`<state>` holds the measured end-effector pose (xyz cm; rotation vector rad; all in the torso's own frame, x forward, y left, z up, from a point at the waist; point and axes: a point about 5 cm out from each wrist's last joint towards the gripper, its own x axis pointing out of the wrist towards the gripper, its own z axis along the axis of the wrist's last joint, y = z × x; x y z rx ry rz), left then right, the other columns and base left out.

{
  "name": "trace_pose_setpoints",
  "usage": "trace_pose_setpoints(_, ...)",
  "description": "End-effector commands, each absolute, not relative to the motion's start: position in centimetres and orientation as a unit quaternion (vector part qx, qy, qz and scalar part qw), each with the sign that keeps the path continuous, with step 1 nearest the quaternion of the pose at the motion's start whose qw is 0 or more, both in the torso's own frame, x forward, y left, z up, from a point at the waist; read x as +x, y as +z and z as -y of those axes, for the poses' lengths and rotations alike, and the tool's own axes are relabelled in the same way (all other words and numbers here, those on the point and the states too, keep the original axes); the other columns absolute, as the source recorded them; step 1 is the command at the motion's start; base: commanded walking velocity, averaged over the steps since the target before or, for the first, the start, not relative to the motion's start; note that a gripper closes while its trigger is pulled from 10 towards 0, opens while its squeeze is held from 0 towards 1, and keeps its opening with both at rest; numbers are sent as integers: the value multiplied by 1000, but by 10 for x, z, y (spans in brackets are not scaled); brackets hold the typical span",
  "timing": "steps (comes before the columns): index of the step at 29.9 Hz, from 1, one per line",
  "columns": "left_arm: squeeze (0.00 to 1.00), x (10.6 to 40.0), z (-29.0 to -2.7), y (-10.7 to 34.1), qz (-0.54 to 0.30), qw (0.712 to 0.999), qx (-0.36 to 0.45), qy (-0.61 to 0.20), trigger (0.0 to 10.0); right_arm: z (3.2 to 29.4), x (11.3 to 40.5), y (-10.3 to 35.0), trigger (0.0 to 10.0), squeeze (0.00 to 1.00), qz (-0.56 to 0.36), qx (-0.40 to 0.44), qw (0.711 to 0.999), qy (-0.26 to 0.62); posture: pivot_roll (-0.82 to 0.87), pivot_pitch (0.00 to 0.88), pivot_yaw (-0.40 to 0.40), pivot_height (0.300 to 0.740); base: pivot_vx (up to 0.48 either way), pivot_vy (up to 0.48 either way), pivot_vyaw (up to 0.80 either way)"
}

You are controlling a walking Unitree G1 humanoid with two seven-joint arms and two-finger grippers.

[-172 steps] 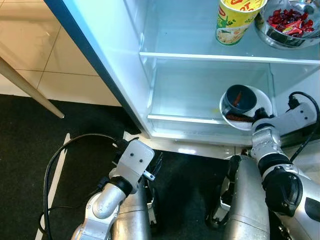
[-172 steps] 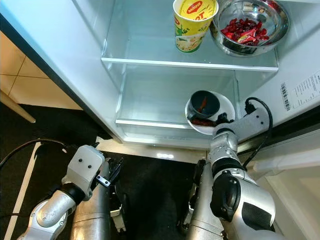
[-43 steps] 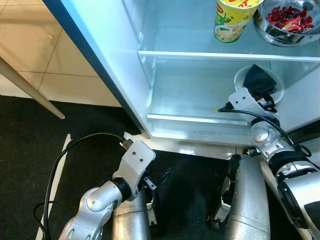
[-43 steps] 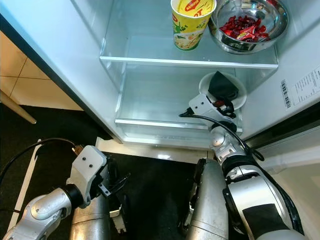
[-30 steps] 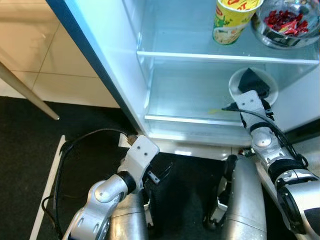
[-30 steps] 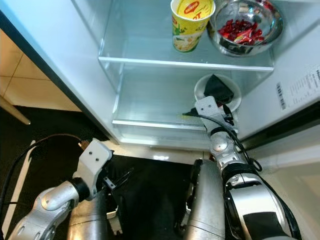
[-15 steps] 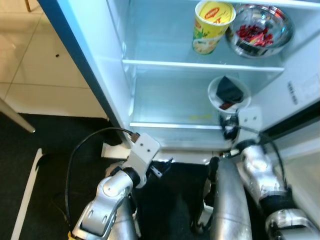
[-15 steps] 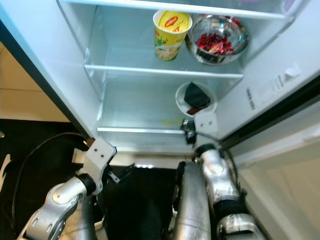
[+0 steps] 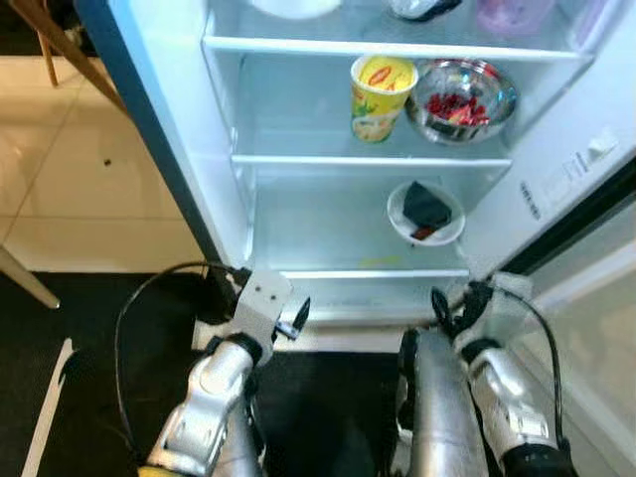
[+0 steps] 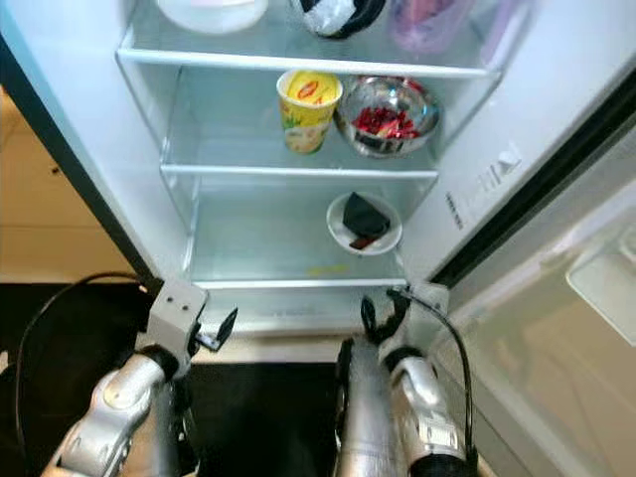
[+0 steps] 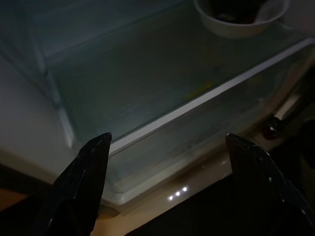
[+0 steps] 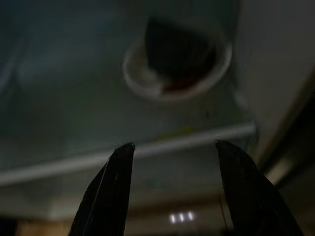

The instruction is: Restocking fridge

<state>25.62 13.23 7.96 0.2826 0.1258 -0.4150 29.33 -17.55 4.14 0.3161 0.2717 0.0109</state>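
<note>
In the head views, the white plate carrying a dark cup tipped on its side is sitting on the lowest shelf of the open fridge, toward its right wall, below the yellow noodle cup and the steel bowl of red pieces; that placement looks finished, so the step in hand is probably backing clear, and doing it well means keeping both arms low and drawing straight away from the shelf lip so nothing is clipping the plate or the door frame. The right gripper is hanging just in front of the lowest shelf's edge, apart from the plate, while the left gripper is idling low beside the fridge's left wall. In the left wrist view, the left gripper's fingers are standing wide apart with nothing between them, facing the glass shelf, the plate showing at its far corner. In the right wrist view, the right gripper's fingers are likewise spread wide and holding nothing, aiming at the plate beyond the shelf edge without touching it.
</note>
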Motion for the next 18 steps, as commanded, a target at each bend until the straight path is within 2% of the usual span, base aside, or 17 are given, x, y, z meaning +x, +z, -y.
trace_pose_setpoints(1,0,252,-127,69,-74,966,133,-210,10000,180,289,36,10000,0,-140,170,975,-7,-27,137,-67,516,0,0,0)
trace_pose_setpoints(5,0,257,-122,68,-62,967,133,-207,10000,188,291,36,10000,0,-145,143,979,-25,-25,99,-65,529,0,0,0)
trace_pose_setpoints(18,0,269,-119,68,-45,969,135,-204,10000,198,292,36,10000,0,-151,125,980,-40,-34,61,-68,597,0,0,0)
